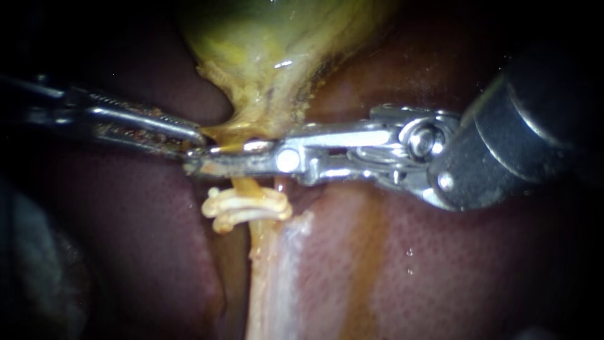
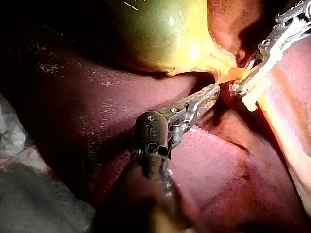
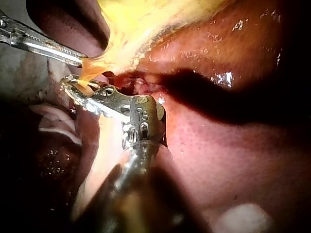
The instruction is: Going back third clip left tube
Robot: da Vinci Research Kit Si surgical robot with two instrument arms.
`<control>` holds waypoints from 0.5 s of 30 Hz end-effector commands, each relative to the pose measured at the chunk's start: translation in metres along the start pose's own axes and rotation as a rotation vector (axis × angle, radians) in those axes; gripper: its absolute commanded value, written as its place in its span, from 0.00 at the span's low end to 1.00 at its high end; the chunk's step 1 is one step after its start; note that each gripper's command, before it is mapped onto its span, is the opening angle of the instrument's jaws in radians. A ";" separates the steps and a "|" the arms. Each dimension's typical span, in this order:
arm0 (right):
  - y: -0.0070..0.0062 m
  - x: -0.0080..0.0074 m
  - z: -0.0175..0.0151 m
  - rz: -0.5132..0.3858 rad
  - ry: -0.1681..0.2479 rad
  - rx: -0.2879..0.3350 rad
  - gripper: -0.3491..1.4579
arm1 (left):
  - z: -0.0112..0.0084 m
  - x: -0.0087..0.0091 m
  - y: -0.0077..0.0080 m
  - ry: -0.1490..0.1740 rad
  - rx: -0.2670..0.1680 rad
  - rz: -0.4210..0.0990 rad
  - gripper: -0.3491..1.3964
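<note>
The pale yellow tube (image 1: 261, 252) runs down from the gallbladder (image 1: 277, 44) over smooth dark red liver (image 1: 440, 264), with two whitish ribbed clips (image 1: 248, 211) stacked on it. Just above them my right instrument (image 1: 202, 159) straddles the tube, its metal jaws slightly apart. My left instrument (image 1: 195, 141) pinches the gallbladder's stringy neck

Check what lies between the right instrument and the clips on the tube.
A short bare stretch of tube, nothing else; the right instrument crosses it just above the clips. The endoscope view shows this.
</note>
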 end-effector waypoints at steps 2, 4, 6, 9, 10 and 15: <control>0.0004 -0.0005 0.0003 -0.004 -0.017 0.014 0.06 | 0.0000 0.0000 0.0000 0.000 0.000 0.000 0.00; 0.0012 -0.0013 0.0008 -0.011 -0.020 0.013 0.22 | 0.0000 0.0000 0.0000 0.000 0.000 0.000 0.00; 0.0021 -0.0020 0.0013 -0.017 -0.022 0.010 0.31 | 0.0000 0.0000 0.0000 0.000 0.000 0.000 0.00; 0.0039 -0.0032 0.0022 -0.041 -0.024 0.004 0.40 | 0.0000 0.0000 0.0000 0.000 0.000 0.000 0.00; 0.0046 -0.0036 0.0025 -0.062 -0.025 0.003 0.42 | 0.0000 0.0000 0.0000 0.000 0.000 0.000 0.00; 0.0069 -0.0043 0.0026 -0.190 -0.015 -0.029 0.44 | 0.0000 -0.0001 0.0000 0.000 0.000 0.000 0.00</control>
